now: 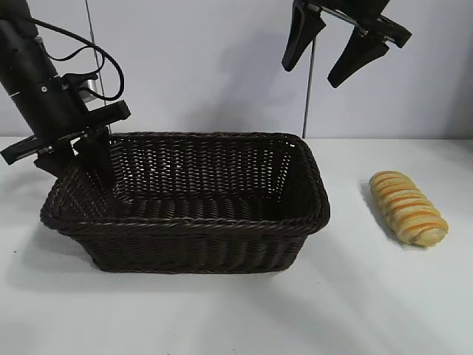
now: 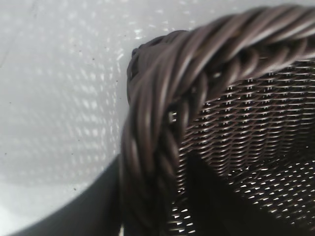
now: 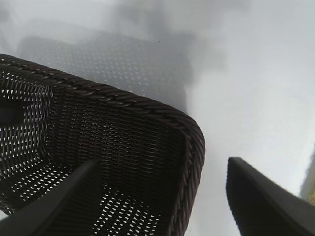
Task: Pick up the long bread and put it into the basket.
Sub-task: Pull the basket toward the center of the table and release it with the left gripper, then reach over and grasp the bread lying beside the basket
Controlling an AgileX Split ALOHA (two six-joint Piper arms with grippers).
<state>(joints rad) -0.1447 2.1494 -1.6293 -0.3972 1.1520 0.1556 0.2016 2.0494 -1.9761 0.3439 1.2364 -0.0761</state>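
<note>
Nearest the exterior camera lies bare white table [image 1: 244,310], and on it stands the basket [image 1: 185,244], a large rectangular dark brown wicker piece with sloping sides and a braided rim, nothing showing inside it. To its right, well apart from it, the long bread [image 1: 408,207] lies flat on the table, golden-tan with orange-brown crosswise stripes, its length running from back-left to front-right; no gripper is near it. At the basket's left end the left gripper [image 1: 74,159] points steeply down, its fingers straddling the braided rim, one black finger [image 1: 100,159] inside against the woven wall and the other outside. The left wrist view shows the thick braid [image 2: 162,128] running between the two fingers, with a slim gap on either side, so the jaws look released around the rim rather than clenched on it, though whether a pad touches the braid cannot be told. Farther back and high above the basket's right end hangs the right gripper [image 1: 332,48], its two black fingers spread wide and holding nothing; its wrist view looks down past them onto the basket's corner [image 3: 194,132] and the table. Behind everything stands a plain pale wall [image 1: 207,66].
</note>
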